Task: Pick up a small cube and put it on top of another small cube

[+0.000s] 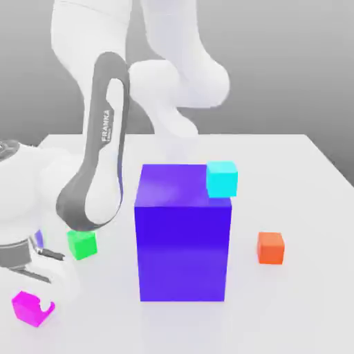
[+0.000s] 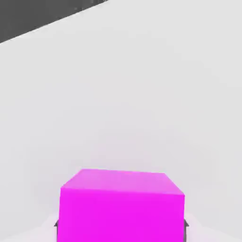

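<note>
The Franka arm (image 1: 104, 159) is reaching down toward the near corner of the white tabletop (image 1: 297, 207) on the exterior view's left. The lettering "FRANKA" is reading vertically along the grey link of the arm. The end effector (image 1: 40, 294) is sitting low over the magenta cube (image 1: 29, 308), and a white fingertip (image 1: 47, 306) is overlapping the cube's edge. In the hand view, the magenta cube (image 2: 121, 208) is lying between the two dark finger pads, which are showing at its two sides; whether the pads are clamped on it cannot be told. The cube is appearing to rest on the tabletop. A green cube (image 1: 82, 244) is sitting just behind the arm's link. A large blue block (image 1: 183, 231) is standing at the tabletop's centre. A cyan cube (image 1: 222, 179) is showing at the block's upper corner on the exterior view's right. An orange cube (image 1: 271, 247) is lying apart on the exterior view's right.
</note>
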